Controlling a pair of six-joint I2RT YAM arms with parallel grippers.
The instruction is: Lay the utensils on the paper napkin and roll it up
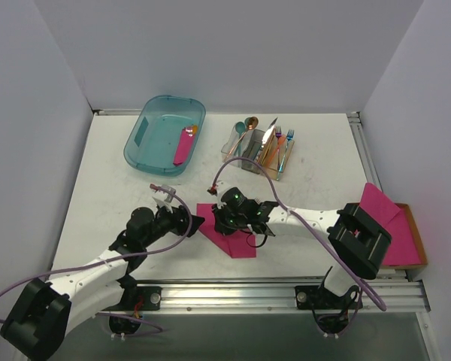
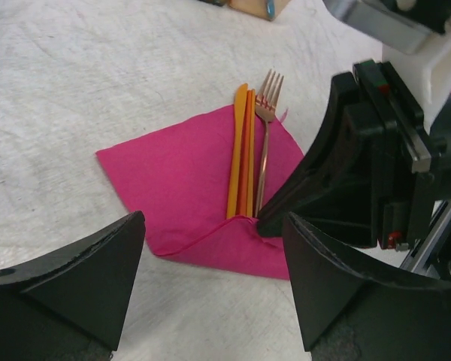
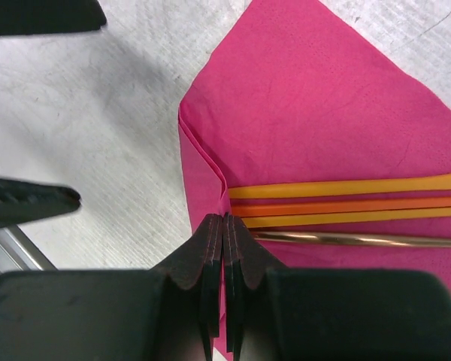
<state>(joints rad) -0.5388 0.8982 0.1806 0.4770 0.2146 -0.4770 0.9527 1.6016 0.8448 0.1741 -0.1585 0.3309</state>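
Your L gripper [image 2: 213, 226] hangs wide open, just left of the paper napkin [image 2: 180, 173] at table [image 2: 75, 68] near-ctr. R gripper [image 3: 223, 222] pinches its folded corner over the utensils [image 2: 248, 150], laid side by side.

A white, scuffed tabletop [image 1: 105, 188]; plain pale walls [image 1: 233, 53] rise behind it and at both its sides, a metal rail [image 1: 233, 292] runs along its near edge

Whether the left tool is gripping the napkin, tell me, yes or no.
No: the left tool has its fingers spread wide apart, not closed on the napkin.
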